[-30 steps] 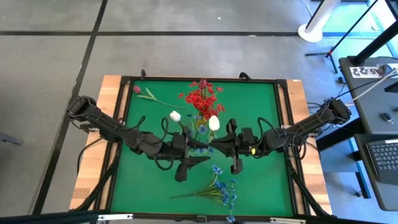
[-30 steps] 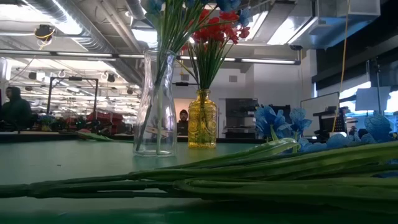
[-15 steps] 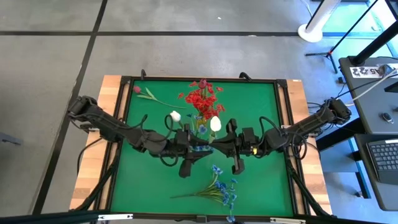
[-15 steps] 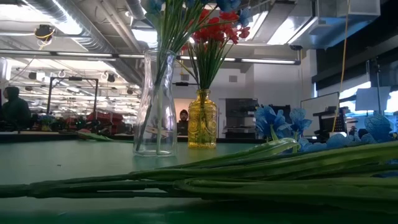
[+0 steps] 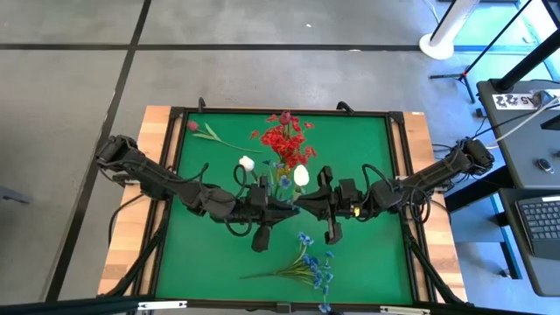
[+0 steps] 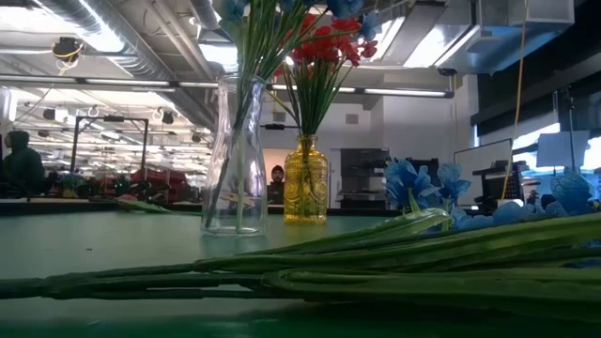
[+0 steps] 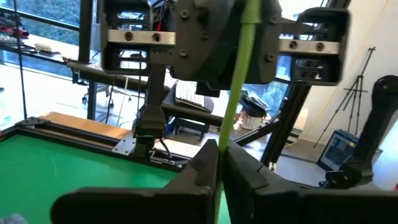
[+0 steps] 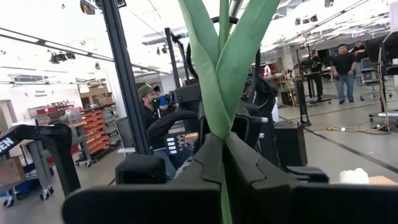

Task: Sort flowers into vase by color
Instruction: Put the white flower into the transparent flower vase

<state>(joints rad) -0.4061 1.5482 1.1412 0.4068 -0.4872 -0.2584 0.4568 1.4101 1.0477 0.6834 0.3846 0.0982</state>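
A white flower (image 5: 300,175) on a thin green stem is held up over the middle of the table. My left gripper (image 5: 284,207) and my right gripper (image 5: 303,206) meet there tip to tip, both shut on its stem. Just beyond them stands a clear vase (image 6: 235,155) with blue flowers, and behind it a yellow vase (image 6: 305,180) with red flowers (image 5: 284,136). A second white bud (image 5: 247,163) shows left of the clear vase. A pink-budded flower (image 5: 206,131) lies at the far left and a blue bunch (image 5: 311,265) at the near middle. My left gripper pinches the green stem (image 7: 225,130) between its two fingers, coming level from the table's left and lying across it. The stem rises past the fingers, clear of the table. My right gripper pinches the same stem just below its long leaves (image 8: 222,124), coming level from the table's right, fingers across the stem. The flower stands above the fingers, clear of the table.
The green mat (image 5: 210,254) has a black frame around it. The blue bunch's long stems (image 6: 310,272) lie across the near part of the mat. People stand in the room beyond the table.
My left gripper has stayed close by my right gripper and has shut on the white flower's stem. The flower has stayed where my right gripper holds it.
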